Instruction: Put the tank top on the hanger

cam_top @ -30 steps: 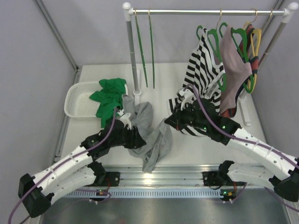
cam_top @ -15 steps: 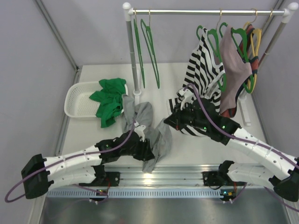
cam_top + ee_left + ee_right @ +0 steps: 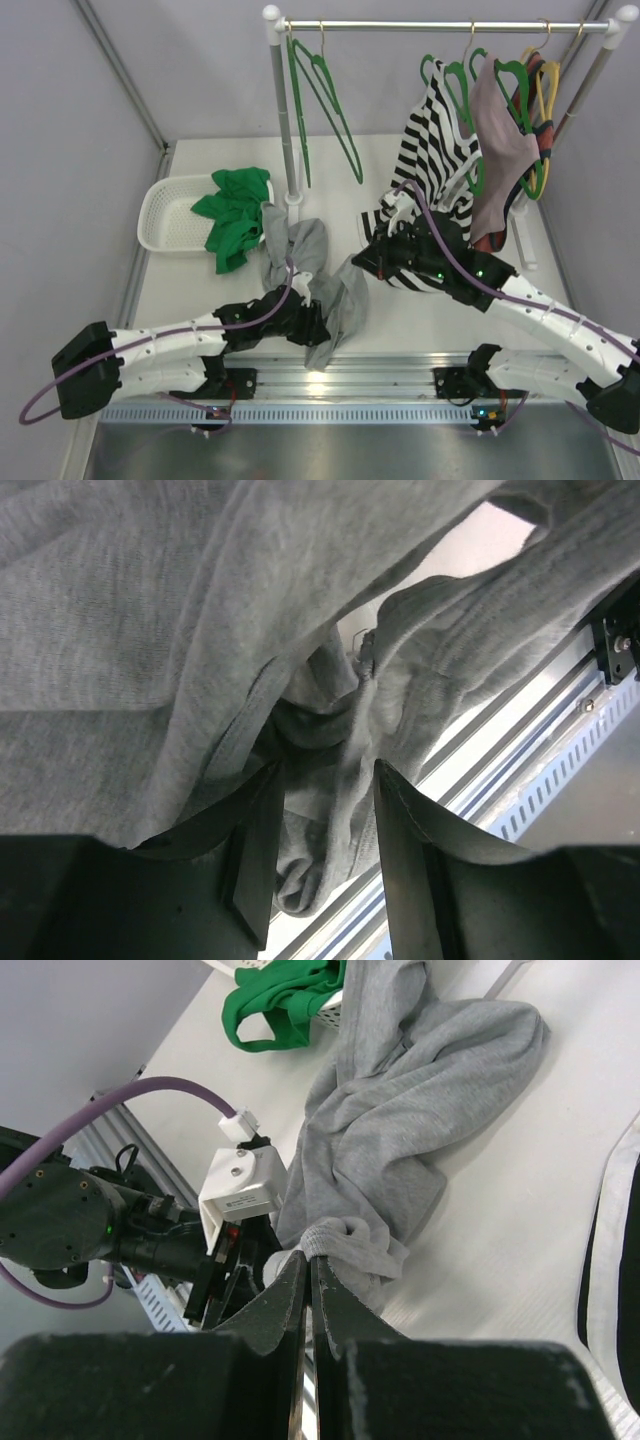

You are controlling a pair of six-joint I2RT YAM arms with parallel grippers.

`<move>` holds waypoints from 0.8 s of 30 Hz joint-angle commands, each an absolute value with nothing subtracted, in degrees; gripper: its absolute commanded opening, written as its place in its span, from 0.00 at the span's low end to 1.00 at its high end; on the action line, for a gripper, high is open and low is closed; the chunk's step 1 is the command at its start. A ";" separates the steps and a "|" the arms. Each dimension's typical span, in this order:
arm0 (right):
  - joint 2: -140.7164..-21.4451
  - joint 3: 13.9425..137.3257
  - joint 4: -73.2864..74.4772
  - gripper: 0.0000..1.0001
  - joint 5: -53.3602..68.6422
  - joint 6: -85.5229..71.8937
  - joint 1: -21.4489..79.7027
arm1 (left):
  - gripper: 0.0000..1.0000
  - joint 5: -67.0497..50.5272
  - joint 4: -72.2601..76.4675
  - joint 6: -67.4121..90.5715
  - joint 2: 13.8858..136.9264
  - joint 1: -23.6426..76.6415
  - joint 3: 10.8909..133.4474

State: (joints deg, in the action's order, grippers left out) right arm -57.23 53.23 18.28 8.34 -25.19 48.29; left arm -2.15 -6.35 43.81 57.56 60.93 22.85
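The light-grey tank top [image 3: 322, 268] lies crumpled on the table between the arms, one end trailing toward the near edge. My left gripper [image 3: 316, 326] is low at that near end. It is open, and in the left wrist view a hanging fold of the tank top [image 3: 330, 810] sits between its fingers [image 3: 262, 850]. My right gripper [image 3: 357, 264] is shut, and a rolled hem of the tank top [image 3: 345, 1245] bunches at its tips [image 3: 308, 1258]. Two bare green hangers [image 3: 328, 95] hang on the left part of the rail, turned at an angle.
A white basket [image 3: 162, 215] at the left holds a bright green garment [image 3: 234, 212]. A black-and-white striped top [image 3: 436, 150], a pinkish garment [image 3: 500, 150] and yellow hangers [image 3: 546, 88] hang at the right. The rack post [image 3: 284, 130] stands mid-table. A metal rail [image 3: 340, 375] edges the near side.
My left arm has drawn back and down toward the near edge, along the tank top's lower end. The two bare green hangers have swung from edge-on to angled. The right arm stays put.
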 commanded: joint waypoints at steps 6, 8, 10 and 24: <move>-55.46 52.91 15.64 0.00 9.14 -25.58 47.46 | 0.38 -3.60 3.77 43.59 59.15 61.35 21.18; -55.11 52.74 15.73 0.00 8.79 -25.66 47.46 | 0.28 -3.95 3.78 43.51 58.89 61.70 21.27; -54.93 52.65 16.00 0.00 8.53 -25.58 47.37 | 0.10 -4.57 3.69 43.42 57.58 61.87 21.44; -49.92 58.69 25.75 0.00 9.05 -23.91 38.94 | 0.00 6.05 -23.70 40.44 34.10 61.87 44.45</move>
